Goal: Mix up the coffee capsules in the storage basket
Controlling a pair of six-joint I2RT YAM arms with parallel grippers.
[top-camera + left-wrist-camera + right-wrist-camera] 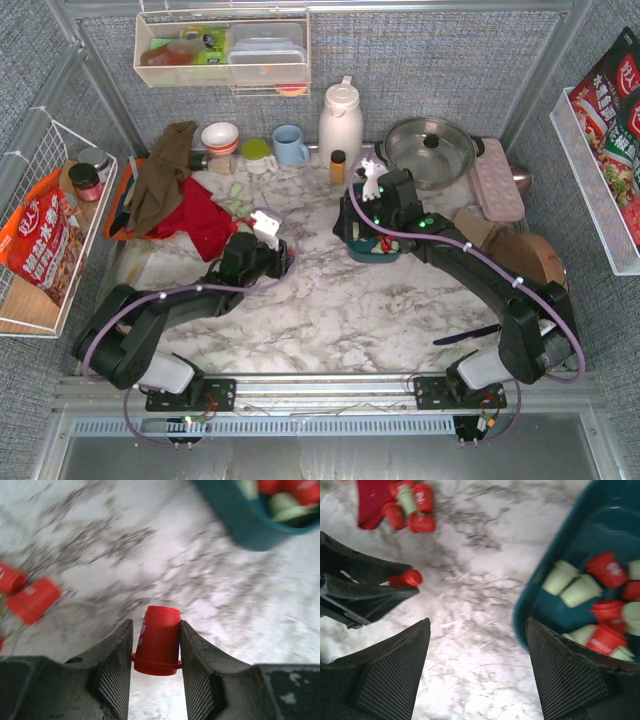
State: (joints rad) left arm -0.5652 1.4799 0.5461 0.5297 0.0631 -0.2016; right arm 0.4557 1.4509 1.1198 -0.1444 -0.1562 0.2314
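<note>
My left gripper (156, 625) is shut on a red coffee capsule (157, 640) and holds it above the marble table, left of the dark teal storage basket (240, 520). In the top view this gripper (272, 235) is left of the basket (372, 252). My right gripper (477, 645) is open and empty over the basket's left rim (555, 560). Several red and mint green capsules (605, 570) lie in the basket. More loose capsules (412, 505) lie on the table beside a red cloth (195, 215).
Behind the basket stand a small black-capped bottle (338, 165), a white thermos (341, 120), a steel pot (432, 148) and a blue mug (290, 145). A pink tray (496, 180) and wooden pieces (520, 250) are at the right. A white wire basket (50, 230) hangs at the left.
</note>
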